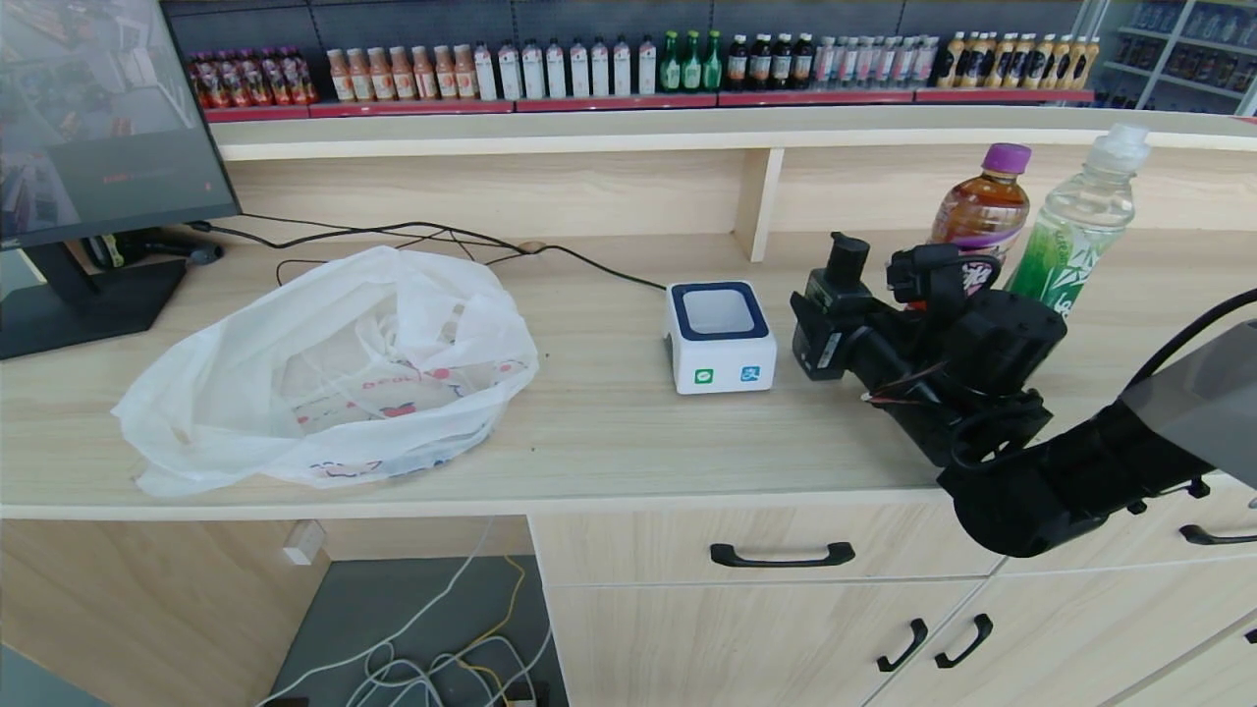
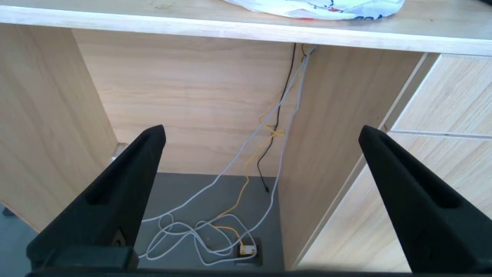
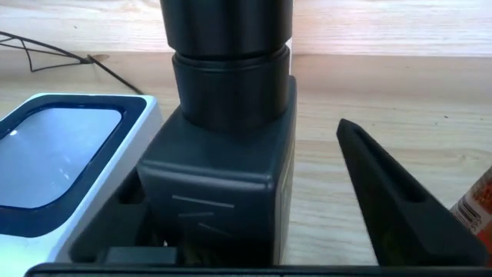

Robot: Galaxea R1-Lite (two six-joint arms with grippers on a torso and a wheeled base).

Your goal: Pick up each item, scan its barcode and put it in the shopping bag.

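The pick-up-and-scan step is seemingly under way, with the right claw (image 1: 864, 344) sitting released around the dark square bottle (image 1: 828, 309) on the worktop (image 1: 609, 432) just beside the scanner (image 1: 720, 337), so it is next needing to clench and present the barcode.

Pale wood counter (image 1: 609, 442), drawers (image 1: 638, 555) below, bottle-lined shelf (image 1: 609, 102) behind

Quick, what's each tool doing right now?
Left tool: open, empty.
Right tool: around a black bottle; partly open.
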